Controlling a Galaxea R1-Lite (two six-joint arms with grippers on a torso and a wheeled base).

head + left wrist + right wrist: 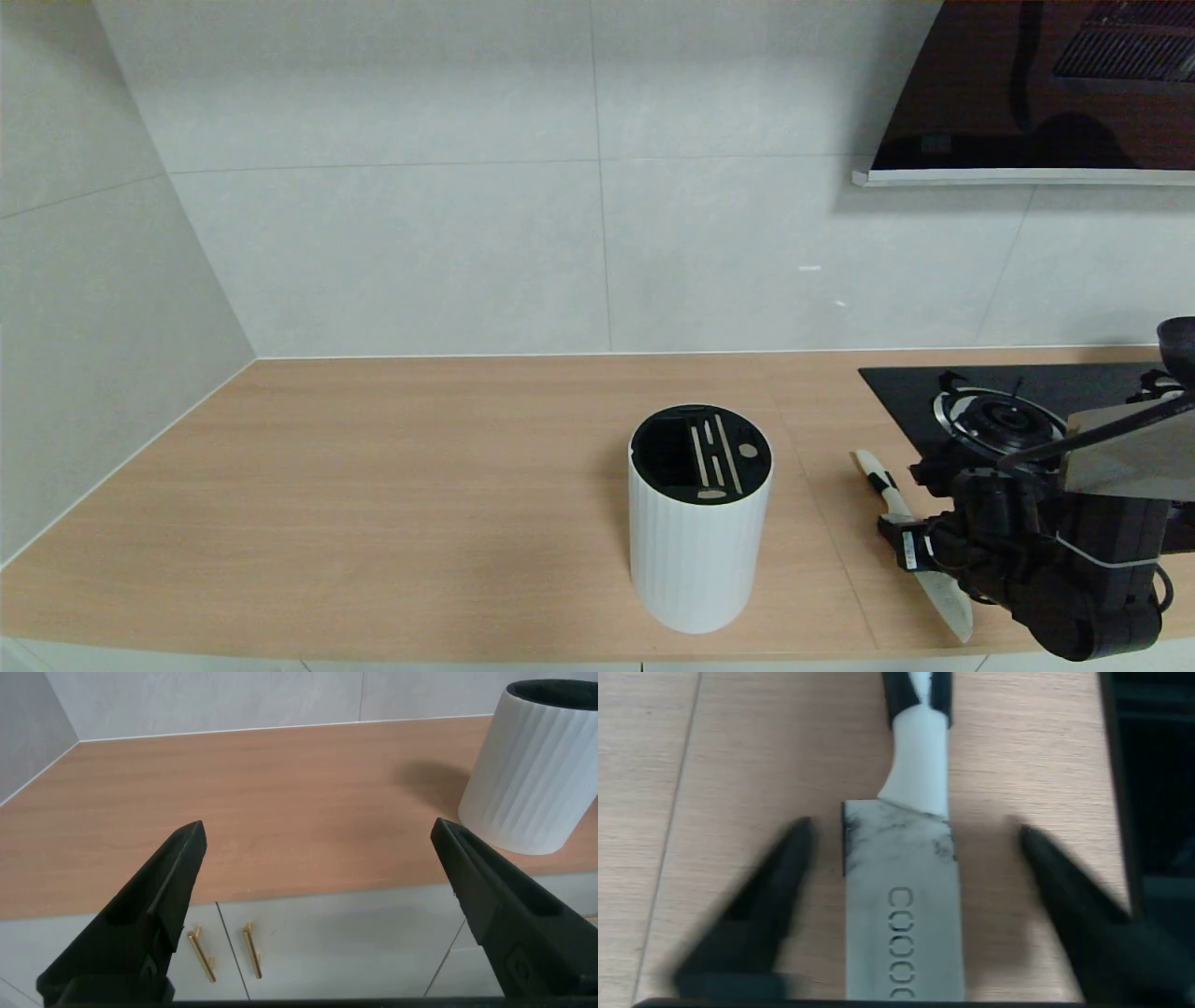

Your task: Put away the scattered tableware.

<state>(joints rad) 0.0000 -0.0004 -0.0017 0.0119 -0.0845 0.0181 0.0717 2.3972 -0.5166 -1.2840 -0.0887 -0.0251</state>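
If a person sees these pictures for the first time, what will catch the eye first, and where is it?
First the tall white ribbed holder, standing upright near the middle of the wooden counter, its black slotted top facing up. Then the knife, lying flat to the holder's right beside the gas stove, with the right claw open over it, one finger on each side of the blade.
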